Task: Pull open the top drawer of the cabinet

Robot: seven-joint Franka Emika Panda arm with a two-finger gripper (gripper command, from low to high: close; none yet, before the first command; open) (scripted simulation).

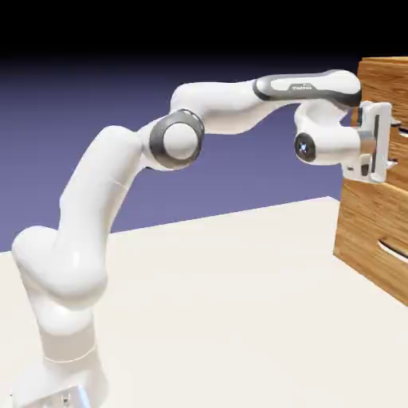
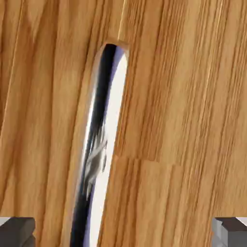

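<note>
The cabinet (image 1: pixel 362 227) of brown wood grain stands at the exterior view's right edge. My gripper (image 1: pixel 391 143) is pressed up close to the top drawer (image 1: pixel 384 84), one finger above and one below its silver bar handle (image 1: pixel 400 132). In the hand view the top drawer's wood (image 2: pixel 183 96) fills the picture. The silver handle (image 2: pixel 99 144) runs from the top middle down to the bottom, left of centre. It lies between my two fingertips (image 2: pixel 17 232), nearer the left one, with neither touching it. My gripper (image 2: pixel 123 234) is open and holds nothing.
A lower drawer front with its own silver handle (image 1: pixel 394 250) sits below the top drawer. The arm stretches from the lower left across the pale table (image 1: pixel 223 295) to the cabinet.
</note>
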